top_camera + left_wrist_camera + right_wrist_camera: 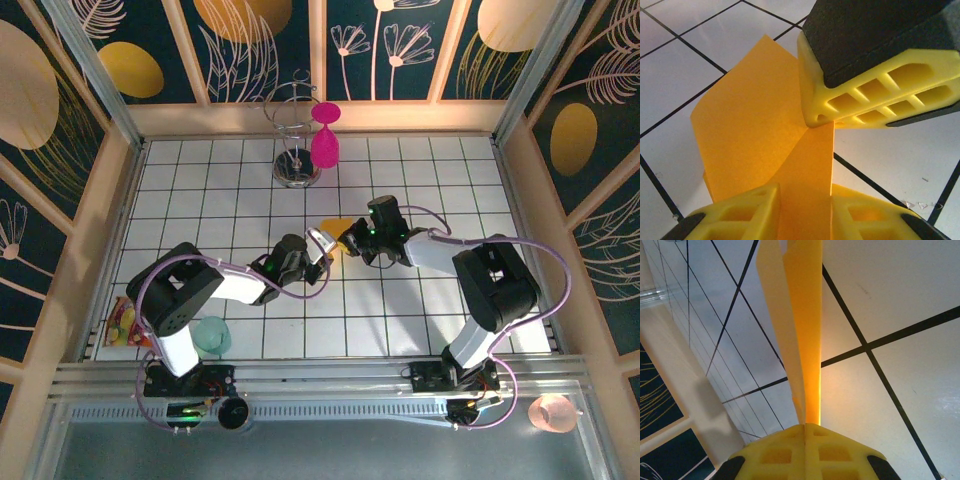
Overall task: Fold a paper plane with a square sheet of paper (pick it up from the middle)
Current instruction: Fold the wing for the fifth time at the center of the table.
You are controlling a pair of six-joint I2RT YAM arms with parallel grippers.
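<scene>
The square sheet of paper (pixel 340 243) is orange-yellow, folded and creased, held up over the middle of the tiled table between both grippers. My right gripper (pixel 362 238) is shut on its folded edge, and in the right wrist view the paper (pixel 800 315) rises as a narrow double layer from the closed fingertips (pixel 805 427). My left gripper (pixel 322 243) faces it from the left. In the left wrist view a flap of the paper (pixel 750 115) runs down between my left gripper's (pixel 805 215) fingers, which stand apart on either side of it. The right gripper's finger (pixel 865 95) pinches the paper just above.
A magenta goblet (pixel 325 140) hangs on a wire stand (pixel 296 170) at the back. A snack packet (pixel 125 325) and a teal cup (pixel 212 335) lie at the front left by the left arm's base. Wooden walls close in the table (pixel 450 180) on three sides.
</scene>
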